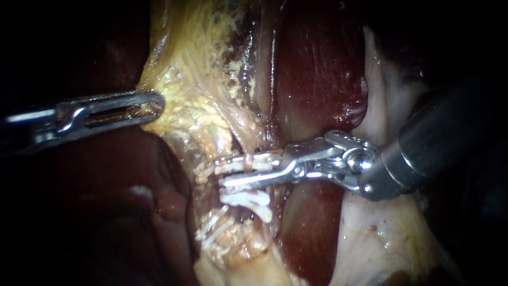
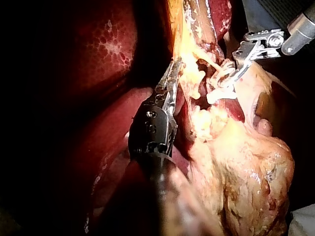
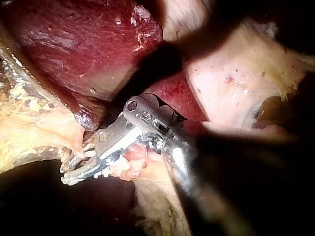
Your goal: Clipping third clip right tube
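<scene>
Dark red liver (image 1: pixel 323 69), cream tissue (image 1: pixel 196 63) flecked yellow, white clip (image 1: pixel 248 200), silver right instrument (image 1: pixel 222 175)

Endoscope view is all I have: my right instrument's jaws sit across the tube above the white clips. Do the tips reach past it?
Observer: Right wrist view: the right instrument has its jaw tips standing free over a dark gap, past what they straddle.
Operator: Anything underneath the jaws?
Observer: A small pink lump of tissue lies against their underside, near the hinge.
Operator: And my left instrument?
Observer: Left wrist view: the left instrument grips the yellowish tissue with its jaws seen edge-on, apart from the clip held in the right jaws.
</scene>
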`<state>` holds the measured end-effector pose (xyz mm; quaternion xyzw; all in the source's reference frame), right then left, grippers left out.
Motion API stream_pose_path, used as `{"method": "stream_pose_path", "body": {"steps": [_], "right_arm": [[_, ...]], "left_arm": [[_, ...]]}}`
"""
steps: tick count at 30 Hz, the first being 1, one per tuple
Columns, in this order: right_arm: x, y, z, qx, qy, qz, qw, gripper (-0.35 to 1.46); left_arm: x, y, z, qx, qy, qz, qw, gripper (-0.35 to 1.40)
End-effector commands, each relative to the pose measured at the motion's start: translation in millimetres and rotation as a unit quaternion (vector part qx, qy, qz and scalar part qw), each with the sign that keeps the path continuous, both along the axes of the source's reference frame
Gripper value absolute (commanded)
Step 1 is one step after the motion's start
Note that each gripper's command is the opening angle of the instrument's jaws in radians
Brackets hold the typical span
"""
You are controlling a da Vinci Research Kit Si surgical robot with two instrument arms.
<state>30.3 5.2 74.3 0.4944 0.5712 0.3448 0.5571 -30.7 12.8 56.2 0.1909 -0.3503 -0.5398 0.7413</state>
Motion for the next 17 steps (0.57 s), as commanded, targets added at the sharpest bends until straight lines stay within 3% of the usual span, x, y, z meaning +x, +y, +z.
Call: {"method": "stream_pose_path", "body": {"steps": [1, 4, 17], "right_arm": [[-0.1, 0.1, 0.2, -0.004, -0.015, 0.004, 0.9999, -0.35], [-0.6, 0.2, 0.7, -0.001, -0.043, 0.003, 0.9991, -0.35], [-0.5, -0.1, 0.7, 0.002, -0.042, 0.000, 0.9991, -0.35]], "left_arm": [[0.0, 0.0, 0.0, 0.000, 0.000, 0.000, 1.0000, -0.35], [0.0, 0.0, 0.0, 0.000, 0.000, 0.000, 1.0000, -0.35], [-0.1, 0.0, -0.2, 0.000, 0.000, 0.000, 1.0000, -0.35]]}}
